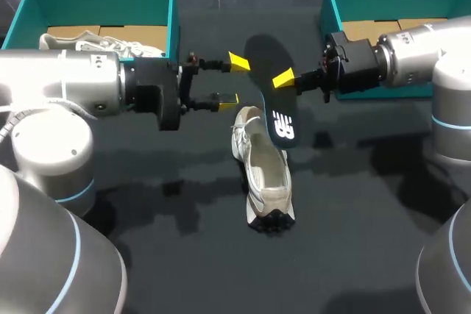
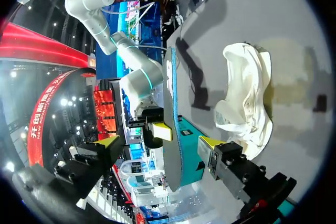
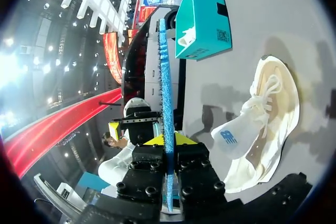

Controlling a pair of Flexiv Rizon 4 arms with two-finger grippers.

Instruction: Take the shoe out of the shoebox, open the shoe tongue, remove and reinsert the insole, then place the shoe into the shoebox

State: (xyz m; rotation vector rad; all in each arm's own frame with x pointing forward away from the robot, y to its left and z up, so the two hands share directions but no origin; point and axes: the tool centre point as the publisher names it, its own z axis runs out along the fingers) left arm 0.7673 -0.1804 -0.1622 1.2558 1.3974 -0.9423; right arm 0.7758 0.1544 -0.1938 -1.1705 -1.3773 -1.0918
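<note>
A dark insole [image 1: 266,82] hangs roughly flat in the air above the table, with my right gripper [image 1: 281,79] shut on its right side. My left gripper [image 1: 234,79] stands open just left of it, one fingertip at the insole's edge, not gripping. In the left wrist view the insole [image 2: 173,129] runs between my open left gripper [image 2: 157,142]. The right wrist view shows the insole's blue edge [image 3: 166,87] pinched in my right gripper [image 3: 167,140]. The white shoe [image 1: 265,178] lies on the table below, its opening facing up, also seen as shoe [image 2: 247,98] and shoe [image 3: 262,124].
A teal shoebox [image 1: 173,12] at the back left holds another white shoe [image 1: 103,43]. A second teal shoebox [image 1: 331,1] stands at the back right, behind my right arm. Dark tabletop [image 1: 221,270] spreads in front of the shoe.
</note>
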